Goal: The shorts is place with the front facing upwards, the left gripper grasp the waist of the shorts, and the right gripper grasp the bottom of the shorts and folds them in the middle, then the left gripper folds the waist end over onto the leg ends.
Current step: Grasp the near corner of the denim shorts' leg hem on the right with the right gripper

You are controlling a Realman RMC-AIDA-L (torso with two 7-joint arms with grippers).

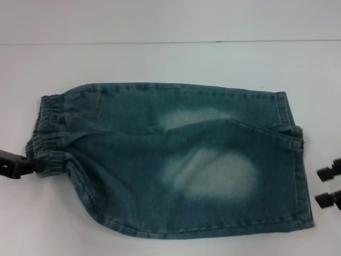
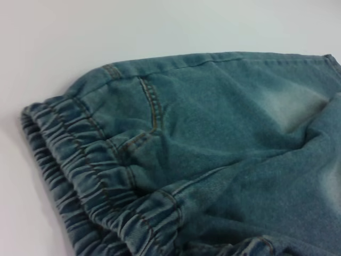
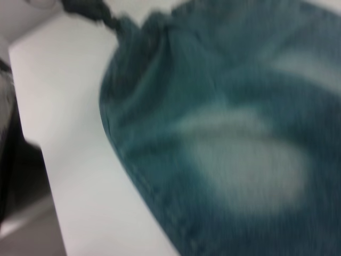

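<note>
The blue denim shorts (image 1: pixel 176 154) lie flat on the white table, folded in half lengthwise. The elastic waist (image 1: pixel 48 133) is at the left and the leg hems (image 1: pixel 298 160) at the right. My left gripper (image 1: pixel 21 164) is at the near corner of the waist, shut on the waistband, which bunches toward it. The left wrist view shows the gathered waist (image 2: pixel 90 176) and a pocket seam from close up, but no fingers. My right gripper (image 1: pixel 326 185) stands open just right of the leg hems, touching nothing. The right wrist view shows the shorts (image 3: pixel 234 138) with their pale faded patch.
The white table (image 1: pixel 170 58) stretches behind the shorts to a seam line at the back. In the right wrist view the table's edge (image 3: pixel 37 144) drops off to a darker floor beside the shorts.
</note>
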